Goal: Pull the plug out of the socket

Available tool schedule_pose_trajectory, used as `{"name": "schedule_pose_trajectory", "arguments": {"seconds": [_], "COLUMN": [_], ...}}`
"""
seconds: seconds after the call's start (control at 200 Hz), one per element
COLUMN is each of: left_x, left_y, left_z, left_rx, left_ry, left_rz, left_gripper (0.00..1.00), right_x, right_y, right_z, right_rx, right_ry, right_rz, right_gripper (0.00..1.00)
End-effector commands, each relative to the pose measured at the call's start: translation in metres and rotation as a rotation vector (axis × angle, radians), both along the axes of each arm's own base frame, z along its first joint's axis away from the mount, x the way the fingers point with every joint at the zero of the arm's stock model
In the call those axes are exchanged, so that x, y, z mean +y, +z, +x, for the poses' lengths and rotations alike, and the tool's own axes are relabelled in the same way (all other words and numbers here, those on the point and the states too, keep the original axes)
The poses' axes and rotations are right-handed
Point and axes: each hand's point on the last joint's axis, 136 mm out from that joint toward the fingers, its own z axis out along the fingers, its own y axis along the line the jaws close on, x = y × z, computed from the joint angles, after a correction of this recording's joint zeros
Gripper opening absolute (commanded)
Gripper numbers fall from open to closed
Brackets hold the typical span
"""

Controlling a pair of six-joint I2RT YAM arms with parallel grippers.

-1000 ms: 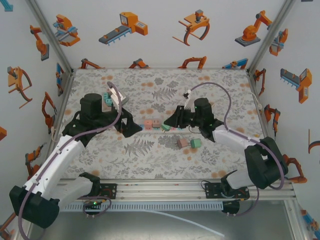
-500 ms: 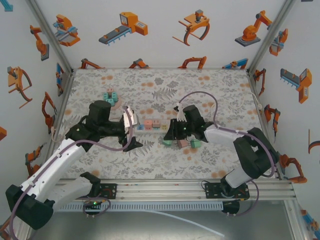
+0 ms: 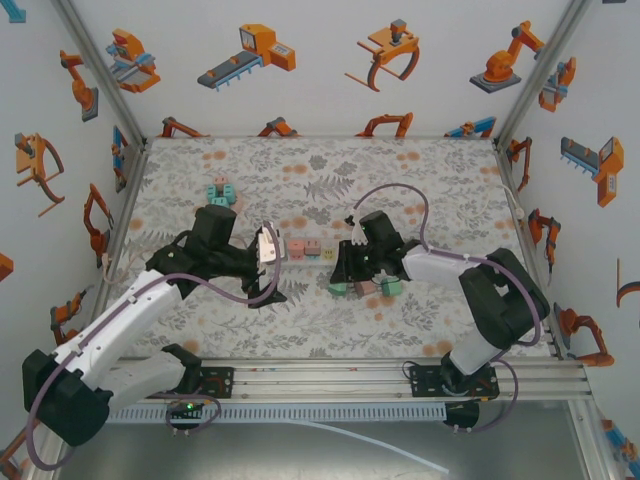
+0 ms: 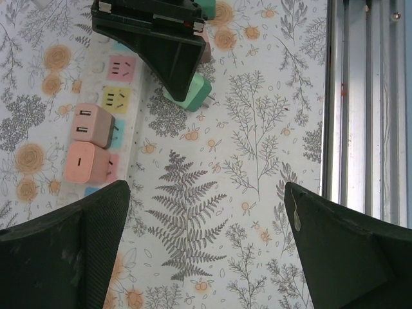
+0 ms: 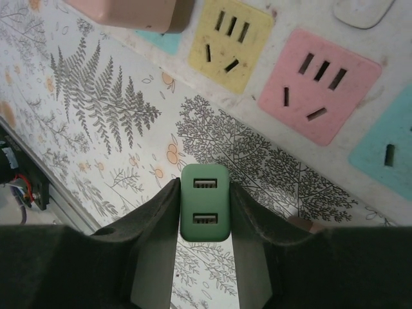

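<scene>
A green plug with two USB ports sits between the fingers of my right gripper, which is shut on it just off the strip. Beyond it lies the white socket strip with yellow and pink sockets. From above, the right gripper holds the green plug low over the table, in front of the socket strip. In the left wrist view the green plug shows under the right gripper, beside the socket strip, where two pink plugs are still plugged in. My left gripper hovers open over bare table.
A loose pink plug and another green one lie just right of the right gripper. A small teal and pink cluster sits at the far left. The metal rail runs along the table's near edge.
The right gripper has drawn the green plug away from the strip toward the near side and down. The left gripper has shifted right and nearer, staying open.
</scene>
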Motion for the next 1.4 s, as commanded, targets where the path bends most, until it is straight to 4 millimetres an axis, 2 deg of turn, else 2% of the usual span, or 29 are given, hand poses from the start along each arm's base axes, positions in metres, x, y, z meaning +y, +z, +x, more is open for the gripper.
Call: {"name": "schedule_pose_trajectory", "arguments": {"seconds": [0.0, 0.19, 0.35, 0.506, 0.626, 0.801, 0.931, 1.076, 1.161, 1.262, 1.392], "left_x": [-0.001, -0.002, -0.002, -0.001, -0.004, -0.007, -0.001, 0.010, 0.020, 0.035, 0.063], "left_y": [-0.008, -0.010, -0.010, -0.003, 0.009, 0.028, 0.045, 0.054, 0.054, 0.045, 0.020], "left_z": [-0.004, -0.001, 0.006, 0.016, 0.022, 0.041, 0.067, 0.089, 0.106, 0.130, 0.155], "left_rx": [0.010, 0.011, -0.019, -0.059, -0.064, -0.079, -0.084, -0.045, 0.012, 0.100, 0.247], "left_ry": [-0.029, -0.016, 0.017, 0.073, 0.110, 0.223, 0.404, 0.578, 0.719, 0.916, 1.200], "left_rz": [0.015, 0.011, 0.000, -0.026, -0.072, -0.161, -0.261, -0.347, -0.374, -0.381, -0.349], "left_gripper": [0.97, 0.97, 0.97, 0.97, 0.97, 0.97, 0.97, 0.97, 0.97, 0.97, 0.97], "right_x": [-0.004, -0.009, -0.012, -0.023, -0.029, -0.023, -0.016, -0.002, 0.008, 0.019, 0.037], "right_y": [0.000, 0.009, 0.031, 0.065, 0.100, 0.158, 0.182, 0.188, 0.186, 0.180, 0.165], "right_z": [0.005, 0.009, 0.013, 0.022, 0.033, 0.043, 0.037, 0.018, 0.009, 0.006, -0.001], "right_rx": [-0.014, -0.069, -0.146, -0.269, -0.422, -0.759, -1.040, -1.339, -1.466, -1.486, -1.375], "right_ry": [-0.015, -0.020, -0.017, -0.038, -0.032, 0.063, 0.204, 0.420, 0.534, 0.628, 0.752], "right_rz": [-0.054, -0.077, -0.078, -0.115, -0.139, -0.118, -0.137, -0.147, -0.143, -0.124, -0.028], "right_gripper": [0.41, 0.46, 0.47, 0.47, 0.47, 0.47, 0.47, 0.49, 0.56, 0.60, 0.66]}}
